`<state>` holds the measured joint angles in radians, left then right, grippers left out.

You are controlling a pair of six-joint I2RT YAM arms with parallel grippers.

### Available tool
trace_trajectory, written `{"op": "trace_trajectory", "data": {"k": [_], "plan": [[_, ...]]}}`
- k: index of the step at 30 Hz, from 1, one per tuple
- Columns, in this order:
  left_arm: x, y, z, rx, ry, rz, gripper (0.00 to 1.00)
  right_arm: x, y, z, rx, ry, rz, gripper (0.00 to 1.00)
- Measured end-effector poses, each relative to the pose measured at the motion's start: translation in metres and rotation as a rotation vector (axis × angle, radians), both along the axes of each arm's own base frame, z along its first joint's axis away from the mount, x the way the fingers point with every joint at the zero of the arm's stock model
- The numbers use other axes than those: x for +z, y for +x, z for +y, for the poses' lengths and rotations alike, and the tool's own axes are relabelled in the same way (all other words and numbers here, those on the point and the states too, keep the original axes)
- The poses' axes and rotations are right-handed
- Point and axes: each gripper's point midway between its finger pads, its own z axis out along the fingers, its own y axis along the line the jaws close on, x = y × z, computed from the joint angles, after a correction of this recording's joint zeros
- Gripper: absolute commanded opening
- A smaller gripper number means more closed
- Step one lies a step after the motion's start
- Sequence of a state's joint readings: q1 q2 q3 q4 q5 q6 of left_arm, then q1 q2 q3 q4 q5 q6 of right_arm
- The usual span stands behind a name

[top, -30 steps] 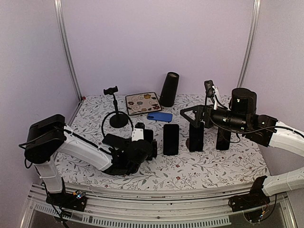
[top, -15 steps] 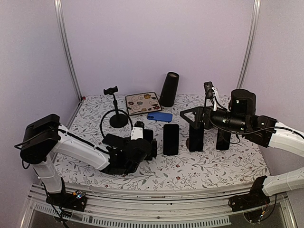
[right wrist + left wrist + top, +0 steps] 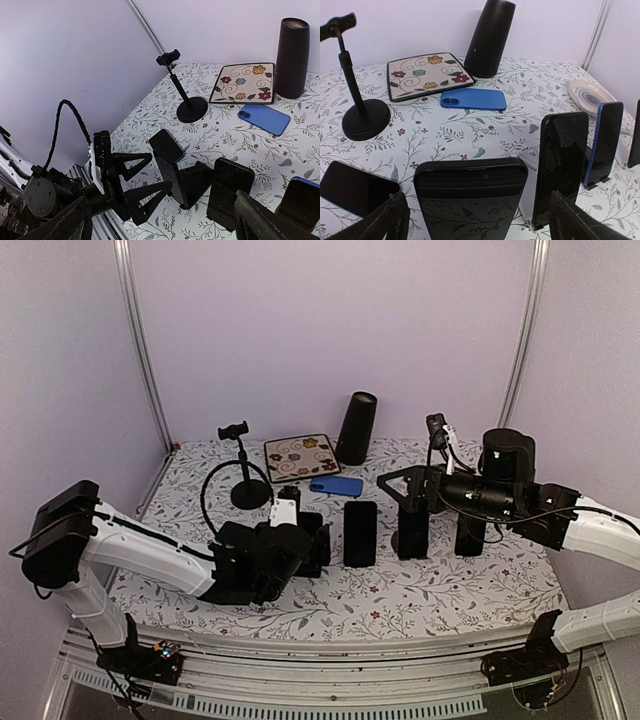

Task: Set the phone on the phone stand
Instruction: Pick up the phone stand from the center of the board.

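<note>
A black phone stands upright, leaning on a low black phone stand; it also shows in the right wrist view. My left gripper is open, its fingers on either side of the phone and apart from it. From the right wrist view, the left gripper has its fingertips just short of the phone. My right gripper is open and empty, held above the table right of centre.
A black phone and a blue phone lie flat. Three more phones stand in black holders on the right. At the back are a clamp stand, a flowered tile and a black cylinder. A white plate sits far right.
My left arm's elbow has swung left and the gripper has drawn back slightly from the standing phone. The right arm has barely moved.
</note>
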<state>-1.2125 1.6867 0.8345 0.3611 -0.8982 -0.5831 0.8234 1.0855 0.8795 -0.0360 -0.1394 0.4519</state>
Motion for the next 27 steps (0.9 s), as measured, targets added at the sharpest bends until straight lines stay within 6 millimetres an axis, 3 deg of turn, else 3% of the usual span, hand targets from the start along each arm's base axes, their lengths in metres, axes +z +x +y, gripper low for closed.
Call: {"op": "trace_trajectory", "data": {"k": [18, 23, 27], "plan": [[0.058, -0.011, 0.025, -0.011, -0.091, -0.026, 0.97, -0.004, 0.009, 0.004, -0.022, 0.000, -0.007, 0.99], [0.064, -0.009, 0.038, 0.011, -0.121, -0.004, 0.97, 0.000, 0.012, 0.003, -0.037, 0.008, -0.019, 0.99], [0.058, 0.000, 0.062, 0.050, -0.145, 0.033, 0.97, 0.004, 0.015, 0.001, -0.056, 0.018, -0.034, 0.99]]}}
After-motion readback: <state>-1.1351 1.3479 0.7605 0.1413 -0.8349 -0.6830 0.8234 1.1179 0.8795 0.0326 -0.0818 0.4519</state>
